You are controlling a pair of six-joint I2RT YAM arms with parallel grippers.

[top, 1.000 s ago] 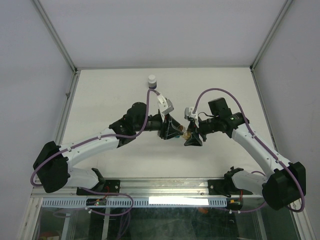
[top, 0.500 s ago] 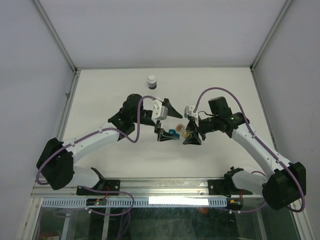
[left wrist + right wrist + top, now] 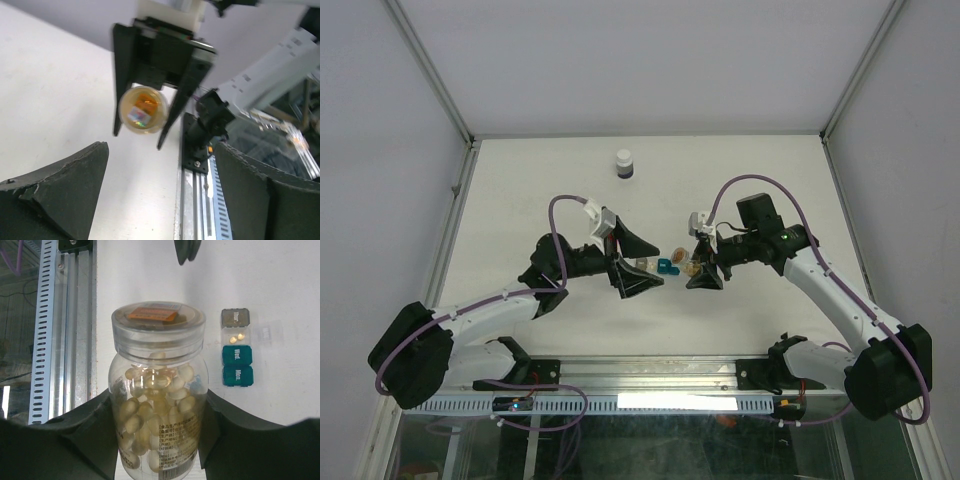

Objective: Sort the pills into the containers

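Both arms (image 3: 490, 300) (image 3: 830, 290) inward; R pincer (image 3: 698, 268) seemingly gripping vial (image 3: 157, 390).

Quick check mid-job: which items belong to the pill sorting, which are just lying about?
Job: pill bottle in right end effector; weekday pill organizer, two pills in open cell.
Lying about: white-capped dark bottle, standing apart at the back.
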